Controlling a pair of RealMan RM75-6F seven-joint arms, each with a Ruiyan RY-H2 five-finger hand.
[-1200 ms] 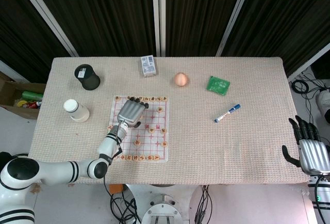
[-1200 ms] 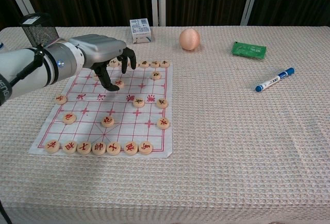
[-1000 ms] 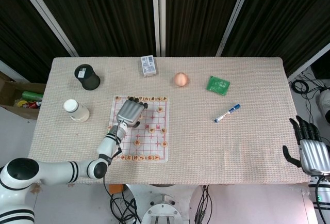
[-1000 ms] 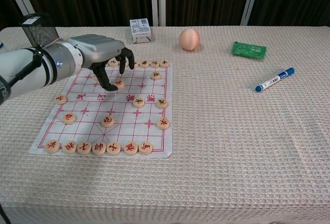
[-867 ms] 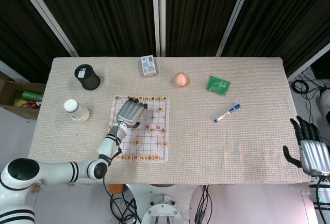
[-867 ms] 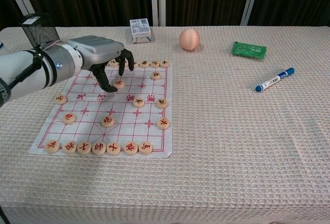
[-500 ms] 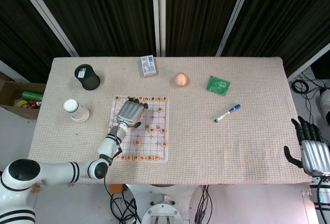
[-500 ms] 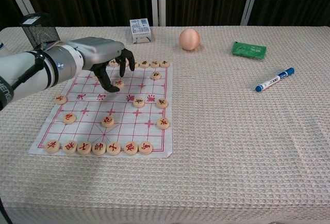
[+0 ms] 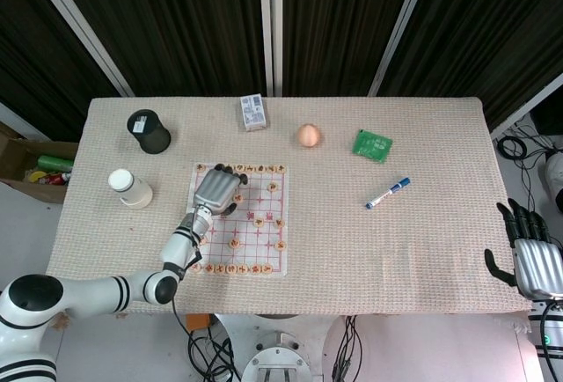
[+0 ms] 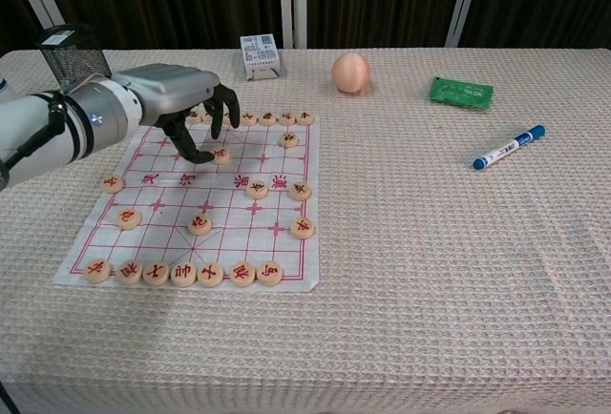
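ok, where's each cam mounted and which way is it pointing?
Head view: high above, looking steeply down on the whole table; shows the left arm and left hand over the chess board, and the right hand off the table's edge.
Chest view: low at the near edge, facing across the table; only the left hand and forearm show.
Both share the board, the egg and the marker.

On the woven tablecloth point(image 9: 422, 241), a small printed box point(image 9: 253, 111) stands just beyond my left hand point(image 9: 220, 190). A black mesh cup point(image 9: 148, 131) and a white bottle point(image 9: 129, 187) stand on its outer side, the cup farther back. On its inner side lie a peach-coloured ball point(image 9: 307, 135), then a green packet point(image 9: 373, 144), and nearer me, well apart from the hand, a blue-capped marker point(image 9: 388, 193).
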